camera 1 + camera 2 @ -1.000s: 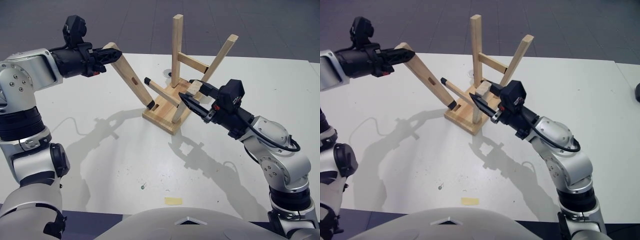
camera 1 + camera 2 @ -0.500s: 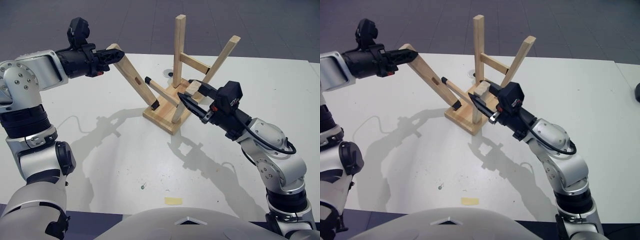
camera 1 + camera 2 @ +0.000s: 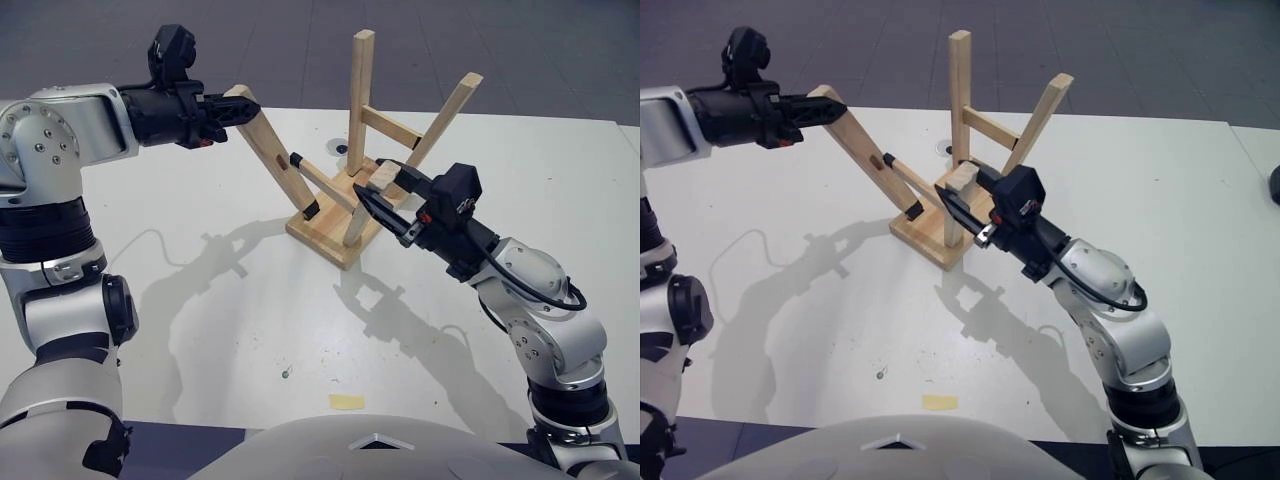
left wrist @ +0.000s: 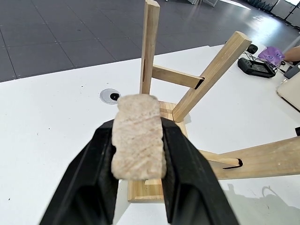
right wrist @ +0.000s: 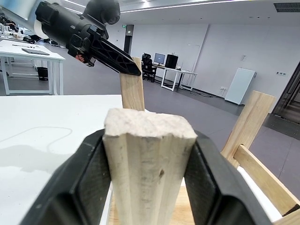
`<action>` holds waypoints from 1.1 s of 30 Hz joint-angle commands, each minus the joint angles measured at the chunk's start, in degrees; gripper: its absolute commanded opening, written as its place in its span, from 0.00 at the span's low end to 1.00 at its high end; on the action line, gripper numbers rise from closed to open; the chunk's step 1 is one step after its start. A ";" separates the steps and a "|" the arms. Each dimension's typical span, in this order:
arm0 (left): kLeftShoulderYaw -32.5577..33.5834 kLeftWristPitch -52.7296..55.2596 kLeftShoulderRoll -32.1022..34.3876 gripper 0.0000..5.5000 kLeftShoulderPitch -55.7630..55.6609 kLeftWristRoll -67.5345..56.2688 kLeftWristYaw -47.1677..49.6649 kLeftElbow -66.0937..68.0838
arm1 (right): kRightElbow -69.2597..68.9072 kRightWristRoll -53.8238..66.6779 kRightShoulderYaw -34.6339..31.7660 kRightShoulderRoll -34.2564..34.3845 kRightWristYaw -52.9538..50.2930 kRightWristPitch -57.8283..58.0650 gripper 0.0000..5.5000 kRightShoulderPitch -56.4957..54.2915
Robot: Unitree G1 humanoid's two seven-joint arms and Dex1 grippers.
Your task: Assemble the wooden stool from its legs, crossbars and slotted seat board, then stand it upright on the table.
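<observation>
Upside-down stool [image 3: 352,205] on table [image 3: 200,330]: one seat board [image 3: 322,238], four pale legs [image 3: 357,100], two crossbars [image 3: 386,125]. Left hand [image 3: 245,106] pinches slanted leg [image 3: 275,160]; right hand [image 3: 382,185] pinches near leg [image 3: 358,222].

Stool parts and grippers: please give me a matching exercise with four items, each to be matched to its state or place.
1 left gripper
2 right gripper
3 seat board
4 far crossbar

a flat on the table
b shut on the tilted leg
c joins the two far legs
d shut on the near leg

Pairs: 1-b, 2-d, 3-a, 4-c
</observation>
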 commanded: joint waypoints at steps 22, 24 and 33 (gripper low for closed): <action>8.50 -10.15 1.45 0.19 -8.66 3.46 5.06 -0.77 | -2.85 28.35 -17.46 0.19 -5.34 11.38 0.67 -18.02; 10.52 -9.46 -0.22 0.19 -11.84 1.83 7.12 -3.31 | -1.08 31.57 -20.00 -1.63 -8.53 12.31 0.74 -26.24; 7.47 -5.48 -10.46 0.19 -13.03 -8.56 8.64 -17.77 | 16.16 -10.97 5.46 -10.57 0.25 -6.66 0.98 -33.04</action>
